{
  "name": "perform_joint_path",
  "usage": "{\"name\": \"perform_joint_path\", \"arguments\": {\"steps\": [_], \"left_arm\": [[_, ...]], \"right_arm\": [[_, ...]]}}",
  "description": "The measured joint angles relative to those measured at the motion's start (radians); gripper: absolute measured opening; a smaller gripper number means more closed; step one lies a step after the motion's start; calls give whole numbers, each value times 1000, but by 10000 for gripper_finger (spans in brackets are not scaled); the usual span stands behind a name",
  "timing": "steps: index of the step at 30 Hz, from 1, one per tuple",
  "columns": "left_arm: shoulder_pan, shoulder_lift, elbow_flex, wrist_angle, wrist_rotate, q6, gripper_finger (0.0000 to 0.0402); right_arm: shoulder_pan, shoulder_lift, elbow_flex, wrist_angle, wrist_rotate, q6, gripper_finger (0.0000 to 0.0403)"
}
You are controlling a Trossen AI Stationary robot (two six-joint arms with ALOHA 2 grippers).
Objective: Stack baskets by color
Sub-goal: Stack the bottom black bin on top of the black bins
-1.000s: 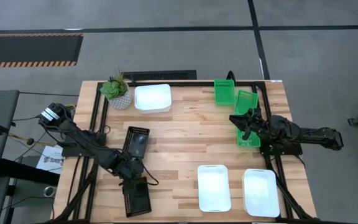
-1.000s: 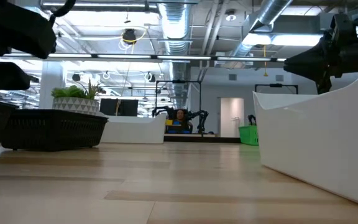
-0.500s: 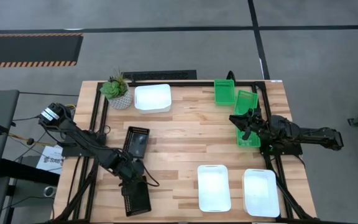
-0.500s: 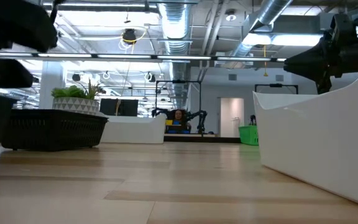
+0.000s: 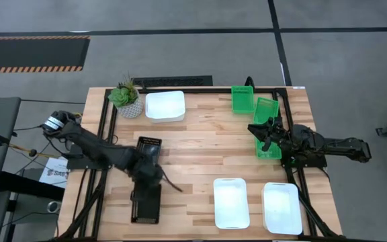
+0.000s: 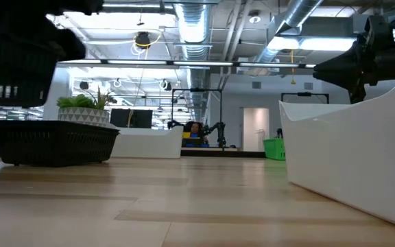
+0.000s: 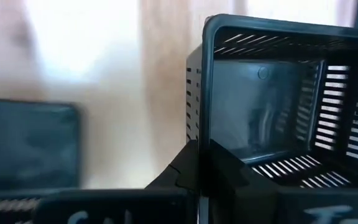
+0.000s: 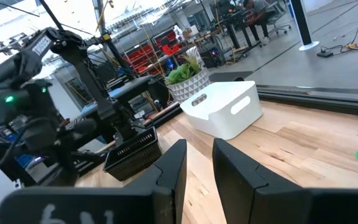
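My left gripper point(image 5: 150, 180) is shut on a black mesh-sided basket point(image 5: 146, 205), which shows dark at the upper left of the low view point(image 6: 12, 75) and up close in the left wrist view point(image 7: 278, 99). A second black basket point(image 5: 148, 149) rests by its bottom on the table just beyond it, partly under my arm. Three white baskets point(image 5: 164, 105) point(image 5: 231, 202) point(image 5: 281, 207) and three green ones point(image 5: 242, 99) point(image 5: 267, 111) point(image 5: 269, 146) sit on the table. My right gripper point(image 5: 256, 130) waits open by the green baskets, nothing between its fingers point(image 8: 199, 168). My left gripper pinches the wall at the black basket's far end point(image 7: 201, 124), one finger point(image 7: 229, 171) inside the basket and one point(image 7: 176, 177) outside. The fingers come from above, pointing steeply down. The basket hangs below them, clear of the table, its open side up.
A potted green plant point(image 5: 125, 99) stands at the far left corner beside the white basket. A dark frame rail point(image 5: 180, 89) runs round the tabletop. Bare wood point(image 5: 200, 144) lies across the table's middle.
My left gripper has risen and gone a little toward the table's far edge and right, rolling at the wrist. The black basket has come up off the table with it, turned to lie straighter along the table's near-far line.
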Motion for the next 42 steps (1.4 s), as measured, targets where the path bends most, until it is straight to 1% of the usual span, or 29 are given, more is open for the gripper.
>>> {"name": "perform_joint_path", "arguments": {"steps": [5,9,15,20,26,31,35,42], "left_arm": [[153,0,54,-142,-17,229,0],[283,0,78,-208,-27,358,0],[440,0,158,-315,-50,544,0],[559,0,188,-365,-94,714,0],[700,0,188,-362,-98,849,0],[762,0,177,-327,-53,911,0],[764,0,137,-315,-43,951,0],[762,0,79,-288,-33,948,0]], "right_arm": [[0,0,0,0,0,0,104],[0,0,0,0,0,-1,104],[0,0,0,0,0,-1,104],[0,0,0,0,0,-1,104],[0,0,0,0,0,-1,104],[0,0,0,0,0,-1,104],[0,0,0,0,0,-1,104],[0,0,0,0,0,-1,104]]}}
